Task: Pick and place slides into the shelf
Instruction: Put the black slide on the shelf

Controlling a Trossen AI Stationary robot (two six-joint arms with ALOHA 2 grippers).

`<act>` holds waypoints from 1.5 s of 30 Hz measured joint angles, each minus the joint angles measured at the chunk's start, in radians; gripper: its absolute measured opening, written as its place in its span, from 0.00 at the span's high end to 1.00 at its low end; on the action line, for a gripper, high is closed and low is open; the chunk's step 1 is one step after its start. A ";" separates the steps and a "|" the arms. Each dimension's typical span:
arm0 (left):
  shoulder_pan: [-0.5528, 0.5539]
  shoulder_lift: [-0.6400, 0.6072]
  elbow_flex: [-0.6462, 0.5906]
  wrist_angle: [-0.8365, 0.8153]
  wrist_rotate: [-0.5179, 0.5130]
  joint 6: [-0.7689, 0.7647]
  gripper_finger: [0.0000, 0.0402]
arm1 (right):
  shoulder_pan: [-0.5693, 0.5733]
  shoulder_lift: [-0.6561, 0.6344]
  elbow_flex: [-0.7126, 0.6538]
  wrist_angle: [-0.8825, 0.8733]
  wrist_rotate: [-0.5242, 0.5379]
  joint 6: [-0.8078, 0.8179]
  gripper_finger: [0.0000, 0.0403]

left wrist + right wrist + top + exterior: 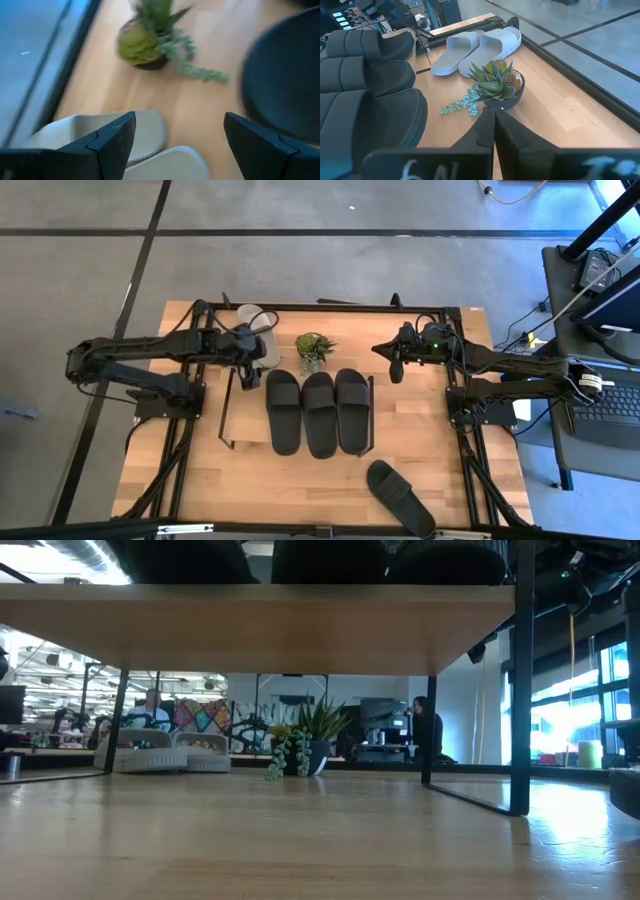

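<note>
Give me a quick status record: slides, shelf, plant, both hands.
shelf: holds three black slides side by side, with its left part free
loose black slide: on the table near the front edge, right of the shelf
white slides: pair at the table's back edge, left of the plant
plant: behind the shelf, upright
left hand: open, above the white slides, holding nothing
right hand: shut, empty, right of the plant

White handwritten marks that look like "6N" stand on the dark body of the right arm's tool (493, 120), seen in its own wrist view; a second marking beside them is too blurred to read.
</note>
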 joint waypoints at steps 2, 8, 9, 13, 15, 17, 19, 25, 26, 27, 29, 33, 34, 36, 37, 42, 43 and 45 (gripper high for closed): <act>0.000 0.000 0.026 -0.007 -0.065 -0.002 0.27 | 0.000 0.000 0.000 0.000 0.000 0.000 0.98; 0.000 -0.001 0.077 -0.004 -0.027 0.006 0.27 | 0.000 0.000 0.000 0.000 0.000 0.001 0.98; 0.000 -0.001 0.077 -0.005 -0.033 0.008 0.27 | 0.000 0.000 0.000 0.000 0.000 0.001 0.98; 0.000 0.008 0.070 -0.010 -0.088 0.003 0.27 | 0.000 0.000 0.000 0.000 0.000 0.001 0.98; 0.001 0.012 0.064 -0.014 -0.066 0.002 0.27 | 0.000 0.000 0.000 0.000 0.000 0.001 0.98; -0.001 0.021 0.064 -0.010 -0.019 0.003 0.27 | 0.000 0.000 0.000 -0.001 0.000 0.001 0.98; -0.008 0.030 0.064 -0.009 0.001 0.003 0.27 | 0.000 0.000 0.000 -0.002 0.000 0.001 0.98; -0.037 0.053 0.064 -0.003 0.001 0.004 0.27 | 0.000 0.000 0.000 -0.005 0.000 0.001 0.98; -0.042 0.056 0.064 -0.004 0.000 0.004 0.27 | 0.000 0.000 0.000 -0.006 0.000 0.001 0.98; -0.046 0.059 0.064 -0.002 -0.001 0.005 0.27 | 0.000 0.000 0.000 -0.007 0.000 0.001 0.98; -0.055 0.060 0.064 -0.003 -0.002 0.005 0.27 | 0.000 0.000 0.000 -0.008 0.000 0.001 0.98; -0.066 0.059 0.064 0.001 0.000 0.006 0.27 | 0.000 0.000 0.000 -0.009 0.000 0.001 0.98; -0.068 0.058 0.064 0.001 0.000 0.006 0.27 | 0.000 0.000 0.000 -0.009 0.000 0.001 0.98; -0.072 0.058 0.064 0.001 0.000 0.006 0.27 | 0.000 0.000 0.000 -0.010 -0.001 0.001 0.98; -0.073 0.058 0.064 0.001 0.000 0.006 0.27 | 0.000 0.000 0.000 -0.011 -0.001 0.001 0.98; -0.076 0.058 0.064 0.001 0.002 0.006 0.27 | 0.000 0.000 0.000 -0.011 0.000 0.001 0.98; -0.076 0.058 0.064 0.001 0.002 0.009 0.27 | 0.000 0.000 0.000 -0.011 -0.001 0.001 0.98; -0.076 0.058 0.064 0.006 0.002 0.019 0.27 | 0.000 0.000 0.000 -0.011 -0.001 0.001 0.98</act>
